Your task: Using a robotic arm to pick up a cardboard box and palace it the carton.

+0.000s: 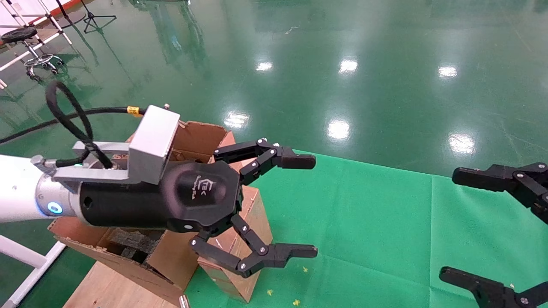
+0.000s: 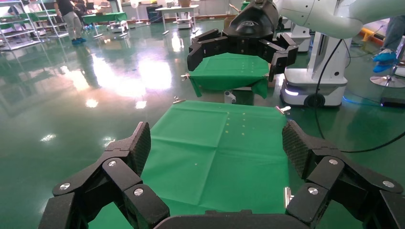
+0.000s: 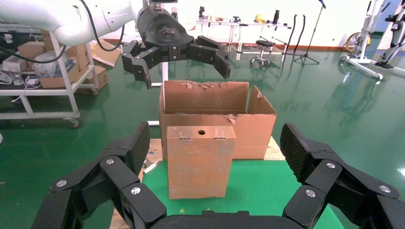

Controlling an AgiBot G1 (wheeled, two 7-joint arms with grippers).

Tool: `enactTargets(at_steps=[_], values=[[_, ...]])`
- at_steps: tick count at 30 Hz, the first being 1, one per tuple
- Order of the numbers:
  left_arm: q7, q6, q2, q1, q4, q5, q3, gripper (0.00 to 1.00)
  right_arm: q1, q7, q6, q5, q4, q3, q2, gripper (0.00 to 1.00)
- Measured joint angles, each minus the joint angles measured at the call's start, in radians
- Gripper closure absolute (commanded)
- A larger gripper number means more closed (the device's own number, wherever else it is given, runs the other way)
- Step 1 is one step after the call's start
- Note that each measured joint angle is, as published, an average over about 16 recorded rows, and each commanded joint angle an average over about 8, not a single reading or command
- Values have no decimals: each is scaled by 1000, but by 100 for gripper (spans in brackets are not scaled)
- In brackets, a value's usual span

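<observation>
The small closed brown cardboard box (image 3: 199, 162) stands upright on the green cloth, just in front of the large open carton (image 3: 248, 129). In the head view the box (image 1: 257, 206) and the carton (image 1: 195, 137), with dark foam (image 1: 132, 241) inside, lie partly hidden behind my left arm. My left gripper (image 1: 315, 206) is open and empty, raised above and in front of the box; it also shows in the right wrist view (image 3: 181, 69). My right gripper (image 1: 447, 224) is open and empty at the right, facing the box from a distance.
The green cloth (image 1: 385, 222) covers the work surface. A wooden board (image 1: 111, 282) lies under the carton. A white frame (image 1: 25, 265) is at the lower left. A stool and stands (image 1: 25, 38) are far back left. A cart with boxes (image 3: 47, 71) stands behind.
</observation>
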Motion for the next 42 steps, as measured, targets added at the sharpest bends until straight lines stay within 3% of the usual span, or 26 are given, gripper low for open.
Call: enactTargets(at_steps=[13,14,16,21,23,42], values=[[0,0,-1,0,0,1,0,0,0,0,0,0,0,0,0,0],[1,1,-1,0,-1,3,1,0,0,0,0,0,0,0,0,4],[1,1,-5,-3,-4,13,4,0,0,0,0,0,0,0,0,22],[-12,1,-18,-22,-13,62,20,0,0,0,0,0,0,0,0,85],[-21,-1,-23,-35,-16,88,29,0,0,0,0,0,0,0,0,98],[-143,-23,-59,-143,-38,262,104,0,0,0,0,0,0,0,0,100]])
